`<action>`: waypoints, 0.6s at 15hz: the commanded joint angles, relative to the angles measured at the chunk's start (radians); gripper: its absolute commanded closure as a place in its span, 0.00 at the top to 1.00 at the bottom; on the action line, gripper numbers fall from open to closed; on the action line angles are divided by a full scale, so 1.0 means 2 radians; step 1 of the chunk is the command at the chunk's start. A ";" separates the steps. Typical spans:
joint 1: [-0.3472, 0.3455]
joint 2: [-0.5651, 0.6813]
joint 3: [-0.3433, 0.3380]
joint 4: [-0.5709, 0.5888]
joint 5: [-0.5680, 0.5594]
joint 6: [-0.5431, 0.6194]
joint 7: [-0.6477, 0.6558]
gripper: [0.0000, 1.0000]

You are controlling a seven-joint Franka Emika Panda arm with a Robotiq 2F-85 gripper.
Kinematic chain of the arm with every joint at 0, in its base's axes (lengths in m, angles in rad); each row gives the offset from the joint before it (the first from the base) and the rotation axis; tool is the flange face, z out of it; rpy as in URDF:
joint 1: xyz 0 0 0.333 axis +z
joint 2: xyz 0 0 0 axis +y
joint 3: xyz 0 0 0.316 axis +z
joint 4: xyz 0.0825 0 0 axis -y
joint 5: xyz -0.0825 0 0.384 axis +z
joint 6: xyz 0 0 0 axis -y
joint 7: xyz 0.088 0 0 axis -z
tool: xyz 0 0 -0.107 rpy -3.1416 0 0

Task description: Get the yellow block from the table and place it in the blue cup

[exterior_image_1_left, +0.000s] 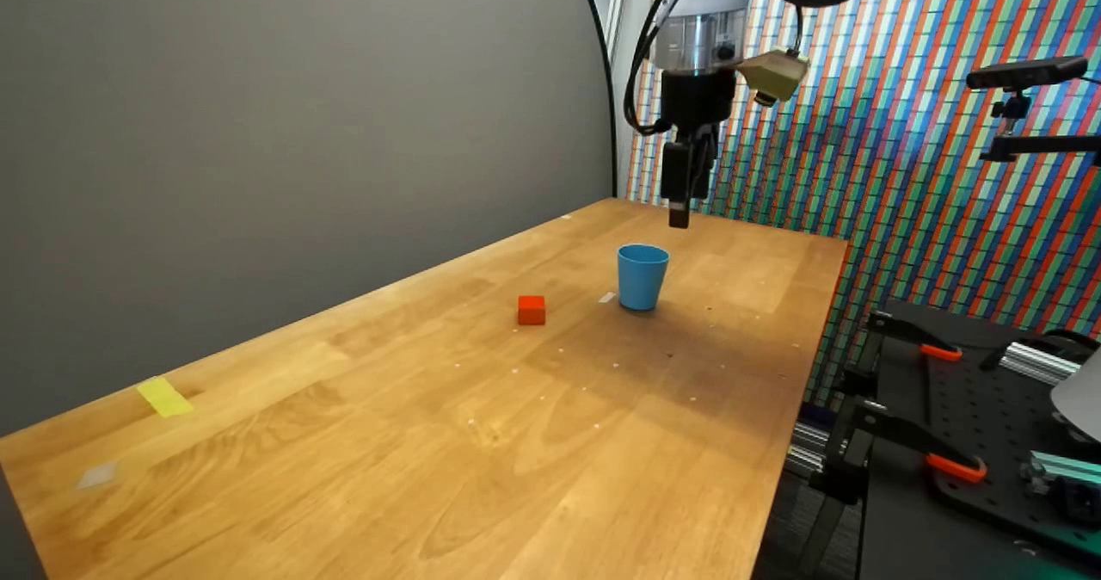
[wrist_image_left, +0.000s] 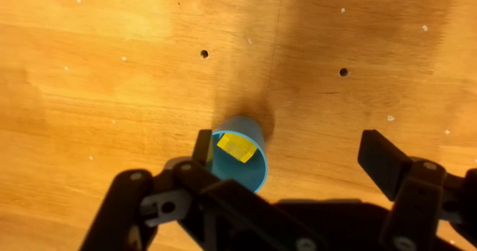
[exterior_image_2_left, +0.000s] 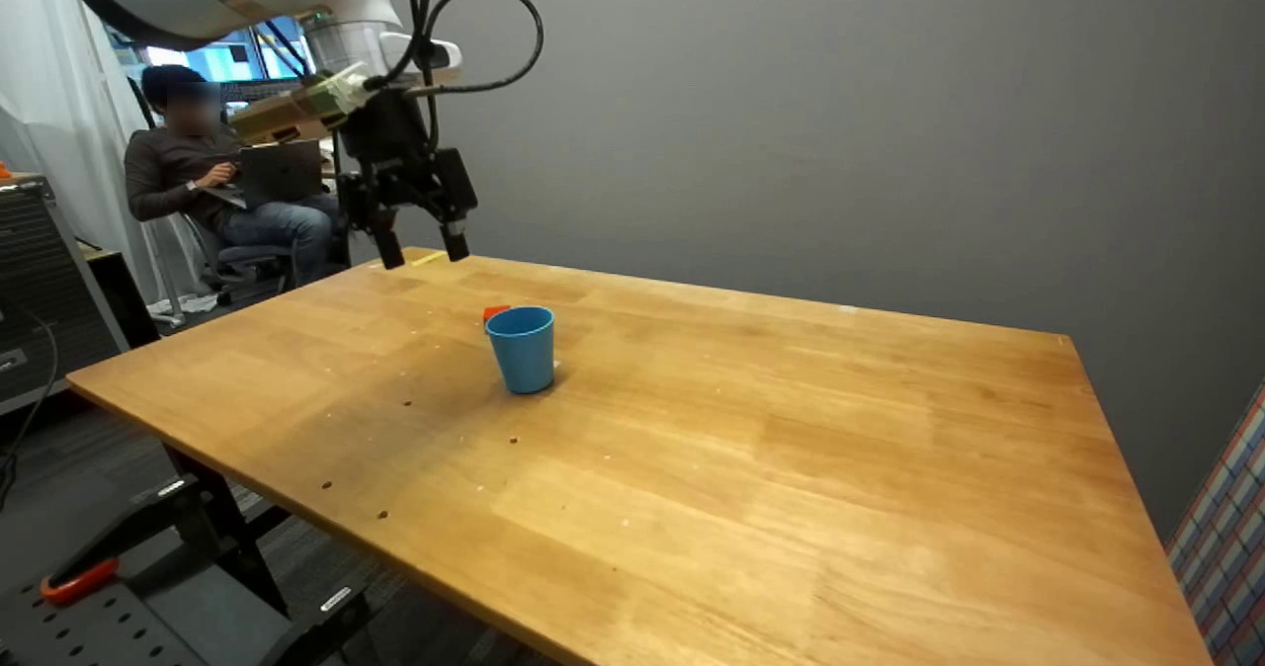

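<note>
The blue cup (exterior_image_1_left: 642, 279) stands upright on the wooden table (exterior_image_1_left: 387, 442); it also shows in an exterior view (exterior_image_2_left: 524, 355) and in the wrist view (wrist_image_left: 257, 184). The yellow block (wrist_image_left: 237, 147) lies inside the cup in the wrist view; the cup's wall hides it in both exterior views. My gripper (wrist_image_left: 288, 150) is open and empty, with its fingers wide apart. It hangs well above the table, higher than the cup's rim, in both exterior views (exterior_image_1_left: 685, 206) (exterior_image_2_left: 425, 249). In the wrist view the left finger overlaps part of the cup's rim.
A small red block (exterior_image_1_left: 532, 311) lies on the table near the cup; the cup partly hides it in an exterior view (exterior_image_2_left: 494, 313). A flat yellow strip (exterior_image_1_left: 165, 397) is stuck near a long edge of the table. A grey wall panel (exterior_image_1_left: 301, 132) runs along one long edge.
</note>
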State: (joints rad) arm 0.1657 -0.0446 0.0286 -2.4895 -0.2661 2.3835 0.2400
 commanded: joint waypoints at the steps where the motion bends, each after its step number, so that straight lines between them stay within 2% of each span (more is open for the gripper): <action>1: -0.015 -0.059 0.011 0.008 0.050 -0.062 -0.041 1.00; 5: -0.019 -0.104 0.019 0.013 0.040 -0.121 -0.043 1.00; 9: -0.015 -0.139 0.024 0.015 0.050 -0.151 -0.058 1.00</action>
State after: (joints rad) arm 0.1520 -0.2555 0.0536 -2.4647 -0.2003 2.1334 0.1746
